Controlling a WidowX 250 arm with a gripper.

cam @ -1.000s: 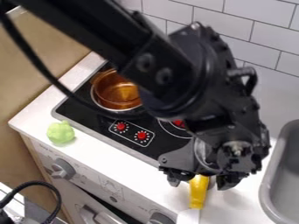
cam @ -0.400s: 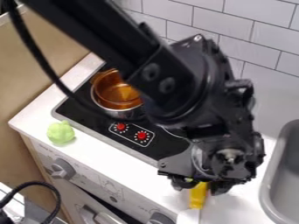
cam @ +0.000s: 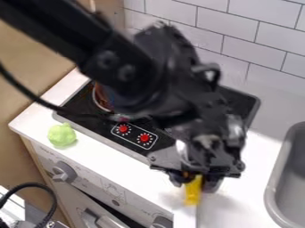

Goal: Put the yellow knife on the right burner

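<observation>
Holding yellow knife [cam: 192, 194] in gripper [cam: 195, 182]; pot [cam: 102, 96] on stove [cam: 81, 100], contents hidden.

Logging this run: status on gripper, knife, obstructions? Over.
Gripper closed on yellow knife by its handle. Knife at front counter, off stove. Pot on stove's left, likely out of the way.

From where I stand, I can't make out any readable words or numbers. Faint grey print sits on the oven's front panel [cam: 98, 185], too small to read. White marks ring the two red knobs [cam: 144, 137] on the black stove top [cam: 80, 104], inside a white outline.
</observation>
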